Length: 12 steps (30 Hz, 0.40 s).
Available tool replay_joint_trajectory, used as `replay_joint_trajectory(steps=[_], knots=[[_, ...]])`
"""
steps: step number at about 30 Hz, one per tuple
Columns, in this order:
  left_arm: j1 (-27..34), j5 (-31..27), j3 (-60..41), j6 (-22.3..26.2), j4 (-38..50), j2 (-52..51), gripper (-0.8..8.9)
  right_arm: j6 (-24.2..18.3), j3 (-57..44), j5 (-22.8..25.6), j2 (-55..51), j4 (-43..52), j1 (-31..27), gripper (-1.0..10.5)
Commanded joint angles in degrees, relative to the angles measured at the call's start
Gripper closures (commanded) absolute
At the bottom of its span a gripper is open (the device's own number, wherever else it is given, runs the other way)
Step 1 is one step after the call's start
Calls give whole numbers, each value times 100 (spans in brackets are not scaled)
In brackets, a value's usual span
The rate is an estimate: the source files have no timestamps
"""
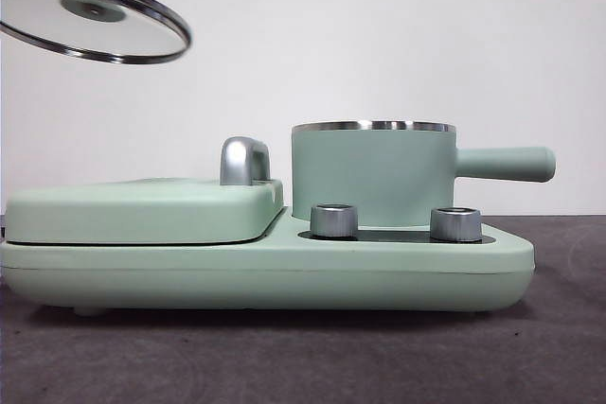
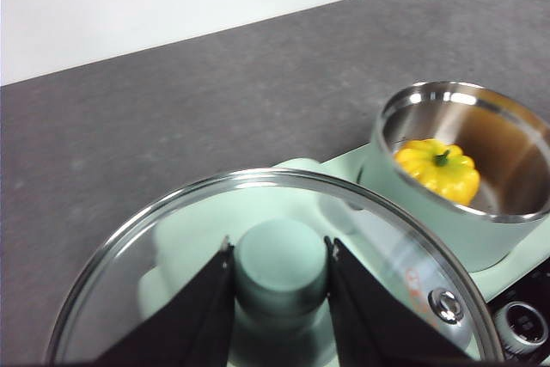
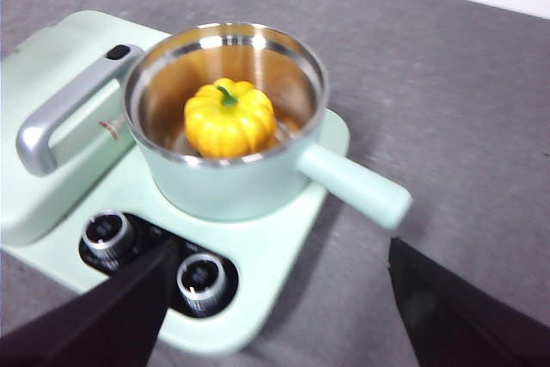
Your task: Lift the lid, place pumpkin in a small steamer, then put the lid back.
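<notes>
While the right claw (image 3: 275, 315) gapes wide and empty, the left claw (image 2: 281, 277) pinches the lid (image 2: 275, 272) by its knob.

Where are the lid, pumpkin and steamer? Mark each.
lid (image 2: 155, 247): left wrist view, on its glass.
pumpkin (image 3: 229, 118): right wrist view, on its ribbed top.
steamer (image 1: 369, 177): front view, on its green wall.

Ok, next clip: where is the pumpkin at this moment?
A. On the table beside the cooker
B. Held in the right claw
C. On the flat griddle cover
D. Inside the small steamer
D. The pumpkin sits inside the small steamer, which is uncovered, while the left claw holds the lid by its knob, up and away from the pot.
</notes>
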Motion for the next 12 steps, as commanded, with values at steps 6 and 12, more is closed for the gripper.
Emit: replay_joint_trajectory(steps=[6,12], knots=[[-789,28,74,-81,1095,623,803,402,-85,295,-673,-459,50,570],[-1366,-140,83,-446,2236,1320,803,551,-85,293,-765,-461,50,569]])
